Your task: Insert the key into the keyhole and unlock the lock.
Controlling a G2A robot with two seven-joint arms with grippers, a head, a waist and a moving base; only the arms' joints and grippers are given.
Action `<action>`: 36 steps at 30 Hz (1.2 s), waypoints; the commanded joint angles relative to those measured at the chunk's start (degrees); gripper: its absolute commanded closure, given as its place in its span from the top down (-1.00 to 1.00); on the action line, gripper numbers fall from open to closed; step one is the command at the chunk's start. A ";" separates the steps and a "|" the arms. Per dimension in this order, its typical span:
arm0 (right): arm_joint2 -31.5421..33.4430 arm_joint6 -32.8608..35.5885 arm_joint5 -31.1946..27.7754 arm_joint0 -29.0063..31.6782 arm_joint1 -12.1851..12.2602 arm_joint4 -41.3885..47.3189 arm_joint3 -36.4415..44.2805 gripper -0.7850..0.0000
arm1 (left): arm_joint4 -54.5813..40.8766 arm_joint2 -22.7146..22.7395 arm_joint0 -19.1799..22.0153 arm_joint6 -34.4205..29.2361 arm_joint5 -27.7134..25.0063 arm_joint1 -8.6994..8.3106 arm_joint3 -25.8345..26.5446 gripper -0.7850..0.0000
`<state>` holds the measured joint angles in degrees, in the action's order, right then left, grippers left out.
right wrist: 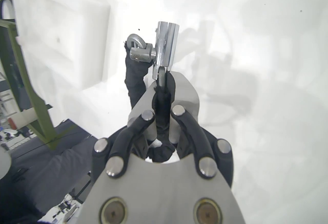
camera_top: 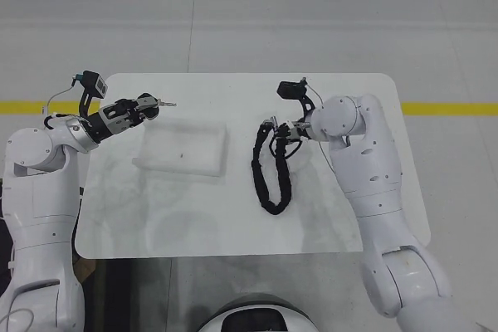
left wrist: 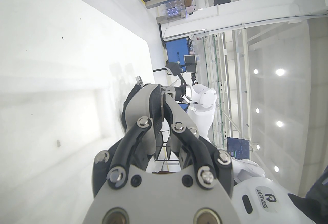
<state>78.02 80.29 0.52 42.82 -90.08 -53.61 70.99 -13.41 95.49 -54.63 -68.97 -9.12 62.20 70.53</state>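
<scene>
Key (camera_top: 168, 104) poking from left gripper (camera_top: 154, 104), fingers pinching it tight, off white tray (camera_top: 183, 149) far-left corner; right gripper (right wrist: 162, 81) fingers clamping chrome cable lock (right wrist: 166, 48) just right of tray, black cable looping alongside.

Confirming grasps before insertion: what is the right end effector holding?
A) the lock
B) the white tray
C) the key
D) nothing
A: in the right wrist view the right end effector is shut on the lock at the base of its chrome cylinder; the key is in the left end effector.
</scene>
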 commanded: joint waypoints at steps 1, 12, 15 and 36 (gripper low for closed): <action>2.84 1.70 -0.40 2.26 0.58 3.82 2.73 -1.00 | 0.00 0.00 0.00 0.00 0.00 0.00 0.00 -1.00; 0.62 3.09 -2.58 6.23 1.11 2.80 4.37 -1.00 | 0.00 0.00 0.00 0.00 0.00 0.00 0.00 -1.00; -0.88 0.34 -3.65 13.08 1.93 -2.94 11.46 -1.00 | 0.00 0.00 0.00 0.00 0.00 0.00 0.00 -1.00; -6.74 3.12 -3.52 17.06 1.68 -4.40 16.01 0.00 | 0.00 0.00 0.00 0.00 0.00 0.00 0.00 -1.00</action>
<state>71.57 83.15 -2.96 59.89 -88.37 -57.89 86.93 -13.41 95.49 -54.63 -68.97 -9.12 62.20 70.53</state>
